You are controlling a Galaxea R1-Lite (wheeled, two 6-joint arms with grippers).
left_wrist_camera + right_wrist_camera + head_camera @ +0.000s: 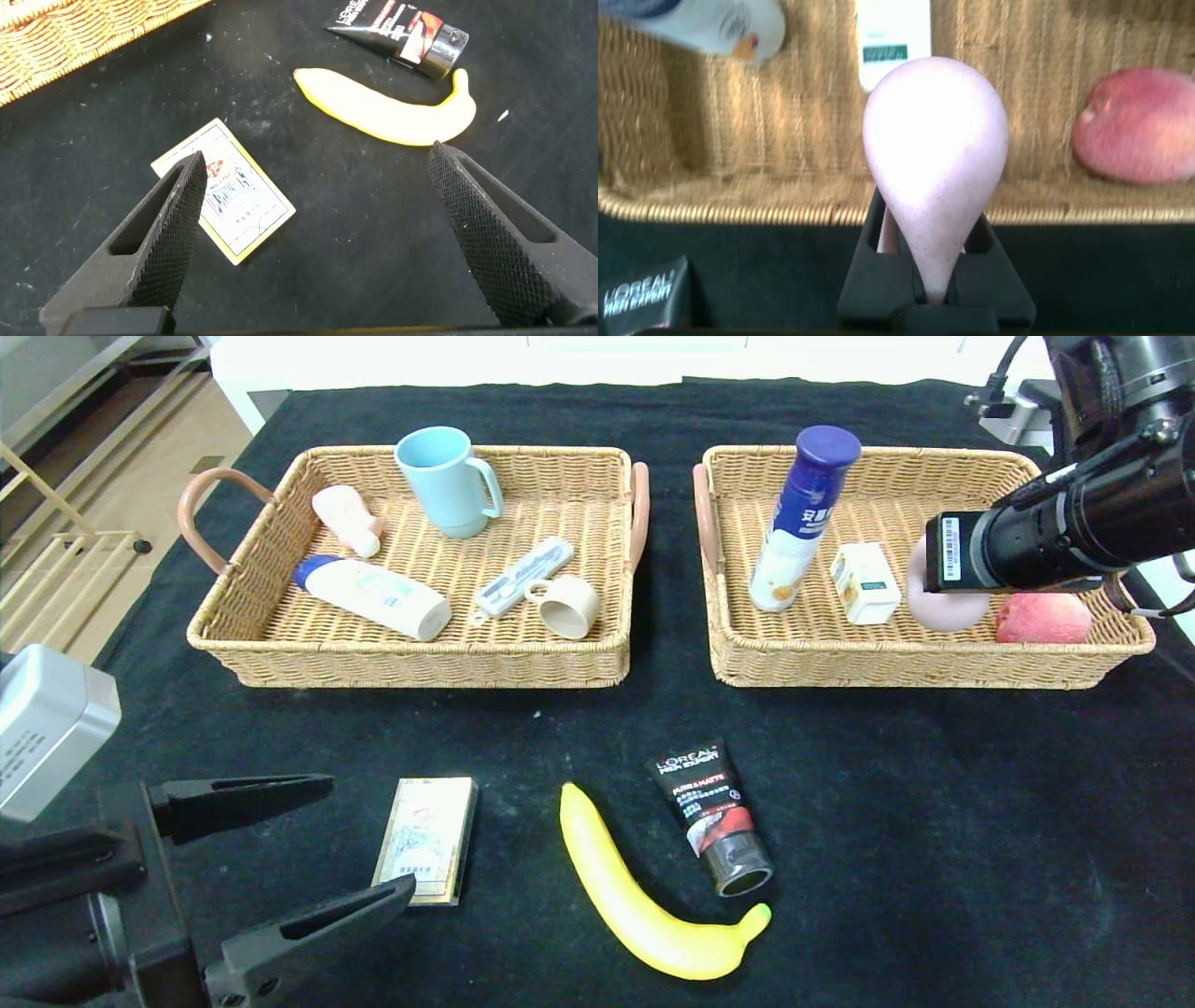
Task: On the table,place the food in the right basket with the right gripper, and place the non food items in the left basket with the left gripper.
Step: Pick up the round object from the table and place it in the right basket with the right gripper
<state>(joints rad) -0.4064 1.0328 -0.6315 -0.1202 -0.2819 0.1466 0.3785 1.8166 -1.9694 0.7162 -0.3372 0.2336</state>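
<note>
My right gripper (936, 280) is shut on the narrow end of a pale pink, pear-shaped food piece (936, 149), held over the front part of the right basket (896, 667); in the head view the piece (945, 609) pokes out under the right arm. My left gripper (372, 837) is open wide well above the table at the front left, with nothing between its fingers (177, 215). One finger partly covers a flat card box (427, 840). A yellow banana (635, 905) and a black L'Oreal tube (709, 812) lie to the right of the box.
The left basket (411, 663) holds a blue mug (448, 481), a pink bottle (347, 520), a white bottle (373, 597), a toothbrush case (523, 577) and a beige cup (567, 605). The right basket holds a blue-white bottle (803, 518), a small carton (865, 581) and a red fruit (1043, 618).
</note>
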